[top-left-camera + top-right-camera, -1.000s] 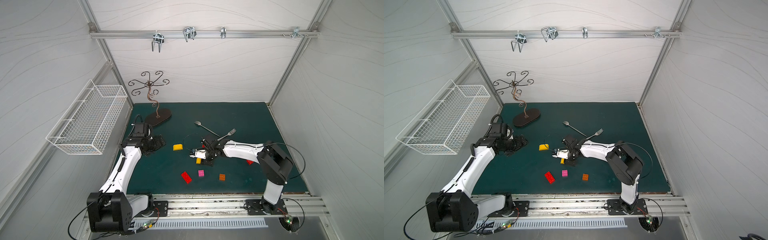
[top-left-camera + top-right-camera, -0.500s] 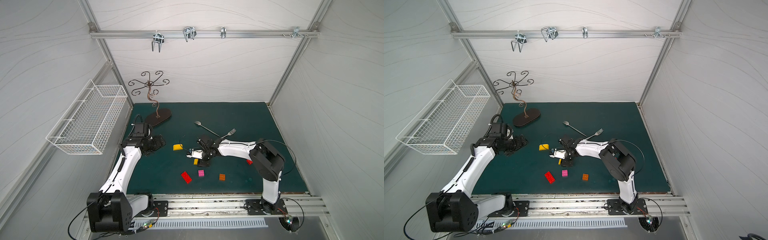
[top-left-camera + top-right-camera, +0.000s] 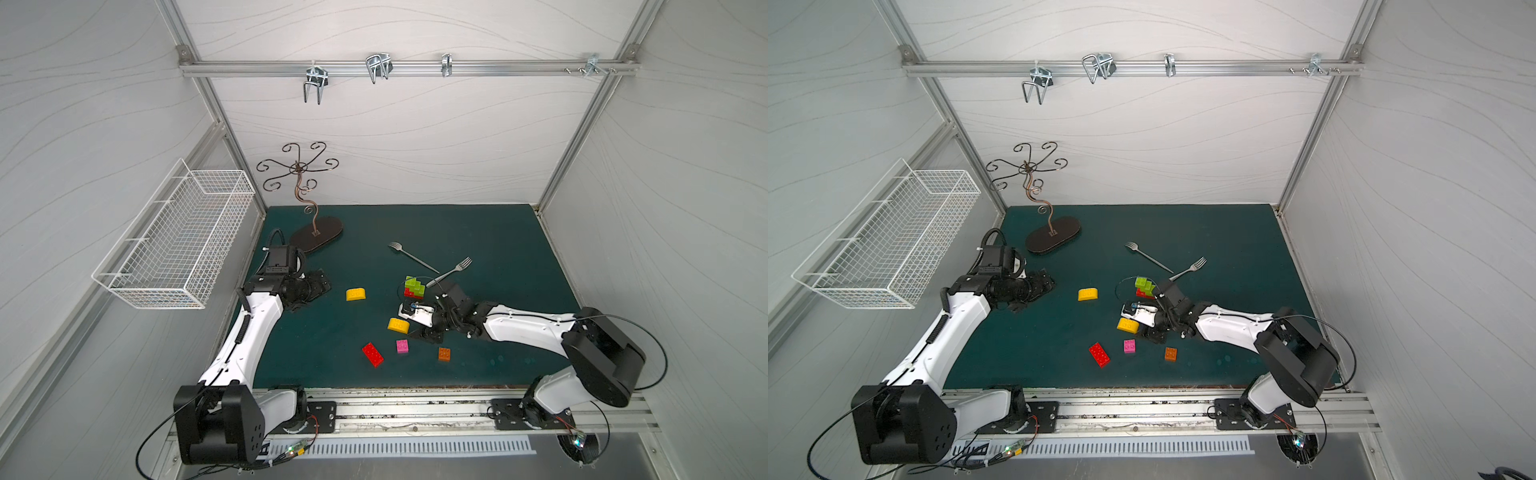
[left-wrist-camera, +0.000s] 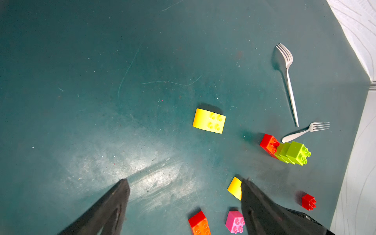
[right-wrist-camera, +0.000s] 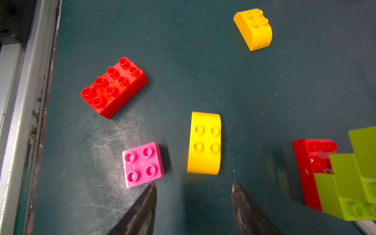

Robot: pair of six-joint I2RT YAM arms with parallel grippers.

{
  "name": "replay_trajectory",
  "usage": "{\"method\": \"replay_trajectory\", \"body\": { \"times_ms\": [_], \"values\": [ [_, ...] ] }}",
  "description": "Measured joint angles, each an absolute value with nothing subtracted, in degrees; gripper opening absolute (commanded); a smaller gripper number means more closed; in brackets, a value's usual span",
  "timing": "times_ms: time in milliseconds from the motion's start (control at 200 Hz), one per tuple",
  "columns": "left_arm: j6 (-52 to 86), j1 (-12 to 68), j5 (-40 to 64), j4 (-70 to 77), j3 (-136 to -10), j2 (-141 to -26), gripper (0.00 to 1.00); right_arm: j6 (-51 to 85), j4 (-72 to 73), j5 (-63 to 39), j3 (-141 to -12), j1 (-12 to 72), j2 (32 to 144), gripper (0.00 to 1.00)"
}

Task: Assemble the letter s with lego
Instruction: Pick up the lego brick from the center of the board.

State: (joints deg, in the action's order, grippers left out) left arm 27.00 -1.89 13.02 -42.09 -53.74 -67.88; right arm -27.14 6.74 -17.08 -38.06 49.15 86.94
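- Nearest the front edge of the tabletop [image 3: 478, 232] lie three loose lego pieces: a long red brick [image 3: 372, 354], a pink brick [image 3: 402, 345] and an orange brick [image 3: 444, 353].
- Just behind them the right gripper [image 5: 194, 183] stands with its jaws spread and nothing between them. Its tips stop short of a yellow rounded brick [image 5: 204, 142], which is probably the piece in play.
- To take it well, move forward until the fingers straddle its two flat long sides, not the curved ends. The pink brick sits just beside one finger and could be nudged.
- Farther on is the part-built stack [image 3: 414, 286], lime green steps on a red base. When adding to it, line up the studs and press straight down, as the stepped shape looks easy to tip.
- A fork [image 3: 451, 270] has its handle end just beside the stack, so keep clear of it. A second fork [image 3: 411, 257] lies beyond.
- Off to the side, the left gripper [image 4: 184, 180] is wide open and empty. It could brace the stack. Another yellow brick [image 3: 355, 294] lies between it and the stack.
- The tabletop is a dark green mat, scuffed and shiny in places.
- At the back stands a scrolled metal stand [image 3: 301, 183]. A wire basket [image 3: 178, 245] hangs on the side wall, and a rail with hooks [image 3: 395, 68] crosses the rear wall.
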Motion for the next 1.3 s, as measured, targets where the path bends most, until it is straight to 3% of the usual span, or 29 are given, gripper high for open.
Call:
{"method": "replay_trajectory", "body": {
  "times_ms": [325, 770, 1115, 1301],
  "values": [
    [27.0, -1.9, 12.4, -42.1, -53.7, -67.9, 0.88, -24.3, 22.8, -18.7, -33.5, 48.4, 93.6, 0.59],
    [27.0, -1.9, 12.2, -42.1, -53.7, -67.9, 0.88, -21.8, 30.7, -18.9, -32.4, 48.2, 98.9, 0.57],
    [27.0, -1.9, 12.2, -42.1, -53.7, -67.9, 0.88, -19.9, 36.5, -20.3, -31.3, 47.9, 101.0, 0.49],
    [27.0, -1.9, 12.2, -42.1, -53.7, -67.9, 0.88, -19.8, 37.1, -20.5, -31.0, 47.9, 101.1, 0.40]
  ]
}}
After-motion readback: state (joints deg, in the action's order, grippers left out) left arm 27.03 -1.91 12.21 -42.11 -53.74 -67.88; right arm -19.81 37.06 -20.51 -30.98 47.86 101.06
